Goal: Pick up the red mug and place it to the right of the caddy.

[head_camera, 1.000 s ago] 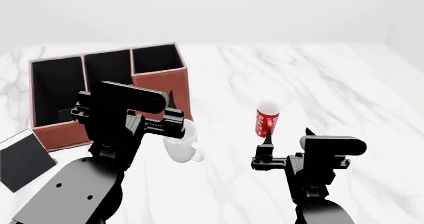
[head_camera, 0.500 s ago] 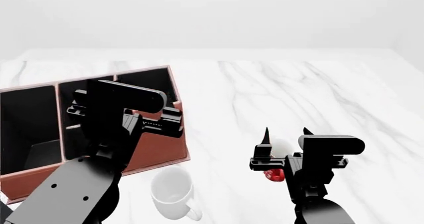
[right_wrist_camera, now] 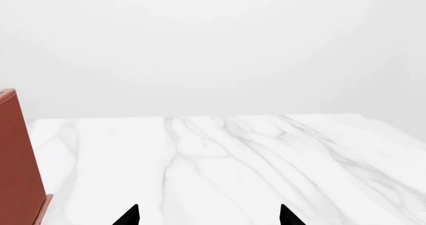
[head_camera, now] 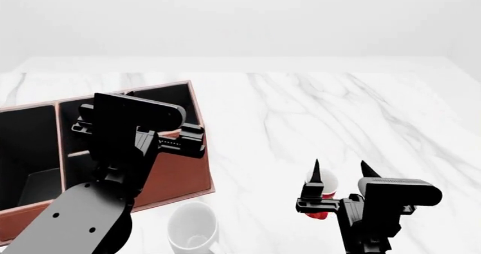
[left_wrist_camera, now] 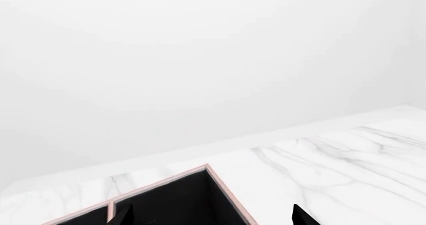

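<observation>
The red mug stands on the marble table, white inside showing, partly hidden behind my right gripper. That gripper is open, its two black fingertips pointing up, one in front of the mug's rim and the other to the right of it, in the head view. The mug does not show in the right wrist view, where the open gripper faces bare marble. The caddy, a large reddish-brown box with black compartments, sits at the left. My left gripper is open and empty above the caddy's right compartment.
A larger plain white mug stands in front of the caddy, near the view's bottom edge. The caddy's right wall shows at the side of the right wrist view. The marble table stretches to the back and right.
The head view has shifted, so the caddy and both mugs sit lower in it. The right gripper has moved down and to the right in the head view. A black book at the left has left view.
</observation>
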Robot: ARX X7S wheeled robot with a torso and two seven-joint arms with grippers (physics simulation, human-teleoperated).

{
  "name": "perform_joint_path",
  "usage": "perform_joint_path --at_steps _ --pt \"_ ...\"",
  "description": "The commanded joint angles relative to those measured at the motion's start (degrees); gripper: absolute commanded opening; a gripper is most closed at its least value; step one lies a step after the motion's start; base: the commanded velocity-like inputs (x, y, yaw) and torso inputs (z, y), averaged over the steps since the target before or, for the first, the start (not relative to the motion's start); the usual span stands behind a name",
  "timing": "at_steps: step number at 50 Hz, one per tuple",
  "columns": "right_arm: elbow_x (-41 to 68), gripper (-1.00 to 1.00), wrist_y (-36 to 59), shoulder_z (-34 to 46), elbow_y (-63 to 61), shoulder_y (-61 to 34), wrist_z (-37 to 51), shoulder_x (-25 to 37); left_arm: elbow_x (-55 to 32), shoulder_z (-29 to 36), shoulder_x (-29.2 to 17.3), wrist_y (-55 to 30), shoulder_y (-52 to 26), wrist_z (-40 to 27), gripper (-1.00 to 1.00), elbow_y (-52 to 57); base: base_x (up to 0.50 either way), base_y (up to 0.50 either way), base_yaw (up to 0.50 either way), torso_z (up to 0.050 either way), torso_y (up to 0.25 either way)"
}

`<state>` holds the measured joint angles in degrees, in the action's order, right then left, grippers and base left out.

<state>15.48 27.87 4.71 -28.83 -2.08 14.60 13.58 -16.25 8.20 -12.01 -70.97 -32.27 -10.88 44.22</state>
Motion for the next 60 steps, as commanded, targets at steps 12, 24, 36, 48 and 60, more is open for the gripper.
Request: perform_joint_path --at_steps 12,24,36,48,60 --pt "-1.1 1.00 -10.5 -4.6 2.4 15.0 -3.9 1.1 0.4 -1.3 0.7 0.5 0.5 1.0 1.00 0.1 0.00 0.00 0.00 0.000 0.000" --pt "-2.9 1.00 -10.3 -1.1 8.5 12.8 -5.0 1.4 0.4 -1.2 0.2 1.8 1.0 0.9 1.00 -1.2 0.00 0.00 0.00 0.000 0.000" --pt "-3.2 1.00 -10.3 0.5 13.9 10.4 -5.2 0.8 0.1 -0.8 0.2 2.5 1.0 0.6 1.00 -2.0 0.00 0.00 0.00 0.000 0.000" --pt "-2.6 1.00 -9.9 1.3 16.4 8.4 -5.5 0.3 -0.2 -0.5 0.1 2.6 1.1 0.3 1.00 -2.0 0.00 0.00 0.00 0.000 0.000" --pt "-2.7 1.00 -9.4 2.3 18.4 6.2 -5.2 -0.1 -0.3 -0.4 -0.1 3.5 1.4 0.0 1.00 -2.7 0.00 0.00 0.00 0.000 0.000"
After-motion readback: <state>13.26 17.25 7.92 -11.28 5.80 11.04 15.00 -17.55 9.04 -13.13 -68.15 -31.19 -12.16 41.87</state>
